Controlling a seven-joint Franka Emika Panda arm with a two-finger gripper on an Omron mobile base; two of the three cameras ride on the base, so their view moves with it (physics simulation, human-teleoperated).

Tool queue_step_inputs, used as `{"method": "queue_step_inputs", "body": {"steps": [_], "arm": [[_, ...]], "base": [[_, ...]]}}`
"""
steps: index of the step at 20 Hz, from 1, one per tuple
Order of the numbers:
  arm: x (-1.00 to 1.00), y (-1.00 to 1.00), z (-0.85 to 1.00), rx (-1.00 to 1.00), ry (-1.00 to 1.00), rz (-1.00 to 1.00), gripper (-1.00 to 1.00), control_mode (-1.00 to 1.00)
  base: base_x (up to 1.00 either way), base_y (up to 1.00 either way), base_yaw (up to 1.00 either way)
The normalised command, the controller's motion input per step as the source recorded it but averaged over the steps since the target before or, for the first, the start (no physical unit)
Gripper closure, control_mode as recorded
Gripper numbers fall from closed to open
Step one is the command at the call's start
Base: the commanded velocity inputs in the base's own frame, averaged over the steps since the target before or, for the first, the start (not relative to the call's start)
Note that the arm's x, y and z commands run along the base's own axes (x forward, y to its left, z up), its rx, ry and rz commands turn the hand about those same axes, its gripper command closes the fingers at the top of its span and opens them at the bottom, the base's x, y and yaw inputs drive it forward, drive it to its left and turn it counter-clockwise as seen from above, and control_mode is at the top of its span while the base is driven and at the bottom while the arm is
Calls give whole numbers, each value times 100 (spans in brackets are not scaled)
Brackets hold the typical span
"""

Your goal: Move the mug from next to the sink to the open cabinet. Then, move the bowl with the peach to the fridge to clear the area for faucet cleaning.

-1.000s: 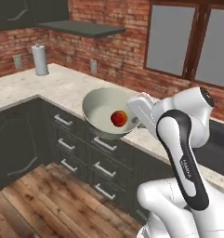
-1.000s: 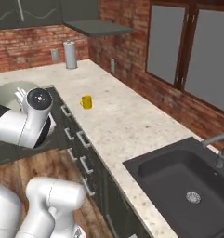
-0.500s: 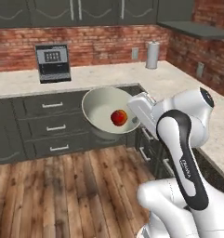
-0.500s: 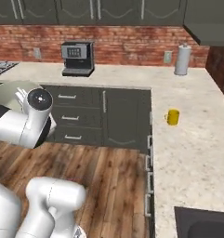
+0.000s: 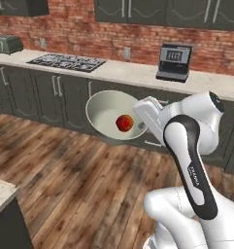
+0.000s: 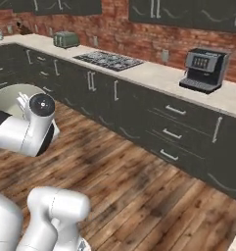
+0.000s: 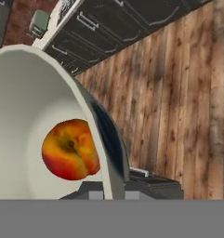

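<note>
In the left base view, a wide round pale grey-green bowl point(image 5: 108, 116) with a smooth off-white inside is held in the air above the wooden floor point(image 5: 75, 180), in front of the dark cabinets. A small round orange-red peach point(image 5: 124, 123) lies inside it. At the bowl's right rim, the two-finger gripper point(image 5: 143, 127) is clamped narrowly on the wall, one finger on each side.

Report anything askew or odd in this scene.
The bowl hangs in mid-air over the wood floor, clamped by its rim in the gripper and tipped steeply, yet the peach stays inside. Nothing is spilled or damaged.
</note>
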Motion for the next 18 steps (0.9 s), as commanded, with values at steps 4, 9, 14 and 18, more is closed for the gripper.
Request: {"method": "queue_step_inputs", "body": {"steps": [4,9,14,18], "arm": [[0,0,0,0,0,0,100,100],[0,0,0,0,0,0,100,100],[0,0,0,0,0,0,100,100],[0,0,0,0,0,0,100,100]], "base": [[-1,0,95],[0,0,98],[21,-20,37],[100,-100,6]]}}
